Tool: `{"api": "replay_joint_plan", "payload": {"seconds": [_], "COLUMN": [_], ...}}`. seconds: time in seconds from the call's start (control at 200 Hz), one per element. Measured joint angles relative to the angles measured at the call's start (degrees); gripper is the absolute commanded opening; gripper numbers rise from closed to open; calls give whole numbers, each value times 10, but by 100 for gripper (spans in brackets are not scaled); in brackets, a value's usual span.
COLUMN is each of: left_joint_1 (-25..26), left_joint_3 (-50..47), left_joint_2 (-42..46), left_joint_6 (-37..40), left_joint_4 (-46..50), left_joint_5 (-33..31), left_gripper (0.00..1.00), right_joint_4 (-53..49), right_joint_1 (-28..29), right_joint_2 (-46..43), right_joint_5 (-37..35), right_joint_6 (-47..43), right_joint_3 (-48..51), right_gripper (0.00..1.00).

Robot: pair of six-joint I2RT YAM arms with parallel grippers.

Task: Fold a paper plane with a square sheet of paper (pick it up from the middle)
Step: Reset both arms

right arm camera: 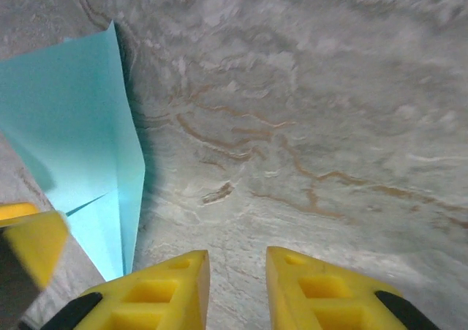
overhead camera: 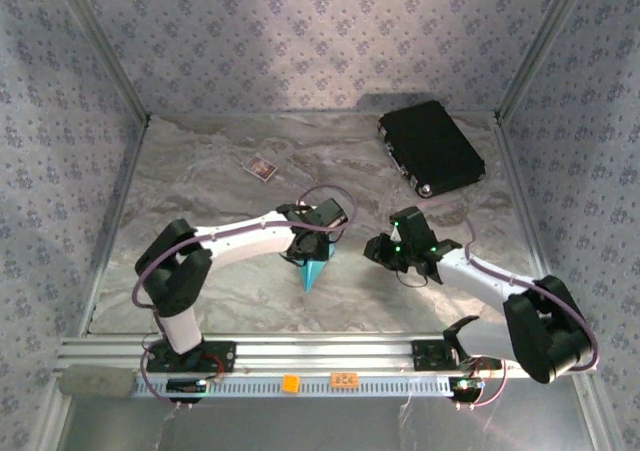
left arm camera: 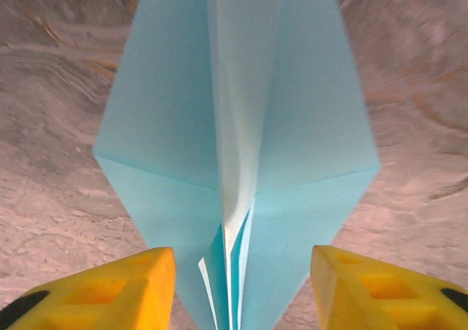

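The paper plane, a slim light-blue dart with a centre crease, sits near the middle of the marbled tabletop, directly under the left pincer, with its pointed tip aimed at the near edge where the arms are bolted. From the left wrist, the plane runs straight away along the pincer's own centreline: its narrowing end lies between the yellow fingers, and the raised crease splits the gap evenly. The left pincer stands spread, with bare tabletop showing on both sides between fingers and paper, so nothing is pinched. Whether the plane lies flat or rests on its folded keel cannot be told.

The right pincer hovers just beside the plane, on its right. Seen from that wrist, the plane lies off to the left of the fingers, well outside the gap. That right pincer is parted only narrowly and holds nothing.

The fold looks essentially complete. The left arm is plainly the nearer one, already straddling the plane's long axis, so any next grip would call for closing across the crease, not for a new approach. Farther back, a small dark card and a black case lie well apart from the work.
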State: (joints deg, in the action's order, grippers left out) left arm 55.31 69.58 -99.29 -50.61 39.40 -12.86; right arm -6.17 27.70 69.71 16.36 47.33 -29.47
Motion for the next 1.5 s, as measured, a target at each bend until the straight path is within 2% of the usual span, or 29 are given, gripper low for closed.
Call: {"api": "replay_joint_plan", "payload": {"seconds": [0.105, 0.205, 0.255, 0.3, 0.435, 0.555, 0.645, 0.71, 0.864, 1.069, 1.084, 1.124, 1.184, 1.269, 1.504], "left_joint_1": [-1, -13, -33, -64, -195, -321, -400, -427, -463, -483, -485, -494, -514, -534, -556], "left_joint_3": [-19, -61, -85, -113, -216, -290, -332, -350, -401, -443, -443, -444, -453, -473, -478], "left_joint_2": [66, 156, 200, 242, 323, 339, 331, 319, 272, 195, 192, 186, 169, 129, 110], "left_joint_6": [9, 34, 45, 74, 153, 224, 285, 327, 403, 480, 484, 492, 497, 502, 489], "left_joint_4": [-6, -25, -38, -57, -142, -216, -279, -320, -470, -636, -645, -673, -739, -826, -841], "left_joint_5": [-35, -82, -106, -131, -186, -208, -210, -208, -161, -79, -71, -46, -11, 24, 44], "left_gripper": [64, 77, 88, 99, 100, 100, 100, 100, 100, 100, 100, 100, 100, 100, 100], "right_joint_4": [-61, -110, -114, -101, 7, 77, 148, 217, 335, 525, 530, 525, 523, 518, 522], "right_joint_1": [-18, -33, -37, -43, -73, -121, -153, -172, -206, -278, -278, -278, -276, -281, -288], "right_joint_2": [-44, -104, -130, -149, -141, -37, 40, 72, 122, 151, 157, 166, 171, 172, 172], "right_joint_5": [-50, -146, -203, -259, -376, -415, -407, -377, -305, -197, -193, -184, -187, -191, -198], "right_joint_6": [-35, -82, -114, -150, -278, -365, -416, -449, -515, -523, -523, -524, -519, -510, -497], "right_joint_3": [-30, -74, -90, -92, -43, -19, -9, 11, 35, 111, 115, 118, 113, 92, 77], "right_gripper": [52, 67, 70, 71, 73, 76, 76, 76, 77, 79, 81, 94, 98, 99, 99]}}
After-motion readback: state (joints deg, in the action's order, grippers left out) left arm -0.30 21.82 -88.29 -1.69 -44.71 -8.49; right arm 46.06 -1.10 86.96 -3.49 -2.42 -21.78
